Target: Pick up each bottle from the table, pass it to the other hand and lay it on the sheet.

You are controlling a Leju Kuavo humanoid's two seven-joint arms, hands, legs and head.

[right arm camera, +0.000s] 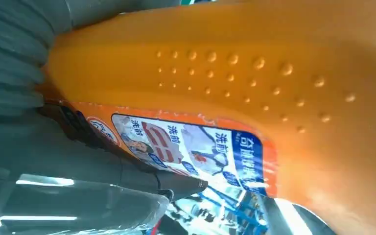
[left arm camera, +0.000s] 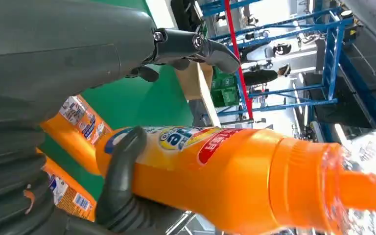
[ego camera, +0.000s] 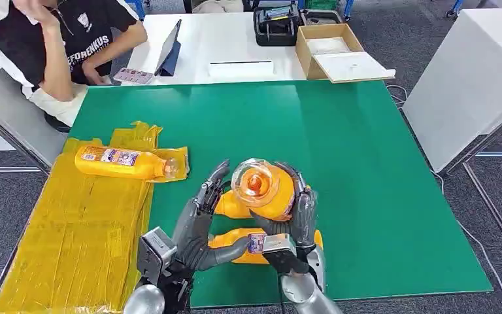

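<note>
My right hand [ego camera: 299, 210] grips an orange bottle [ego camera: 259, 186] and holds it above the green mat, its clear-capped end towards my head. Close up, the bottle's body [right arm camera: 254, 63] lies against that palm. My left hand [ego camera: 202, 221] reaches in beside it. Its thumb [left arm camera: 121, 188] curls under the bottle [left arm camera: 235, 171], while its fingers [left arm camera: 196, 45] stretch out clear of it. Two more orange bottles [ego camera: 243, 250] [left arm camera: 76, 123] lie on the mat under my hands. Another bottle [ego camera: 125, 163] lies on the yellow sheet [ego camera: 78, 229] at the left.
The green mat [ego camera: 340, 150] covers the table. Behind it, a white table carries a cardboard box [ego camera: 330, 51], a black case [ego camera: 276, 25] and a tablet [ego camera: 169, 50]. A person [ego camera: 65, 46] sits at the far left. A white block [ego camera: 470, 78] stands at the right.
</note>
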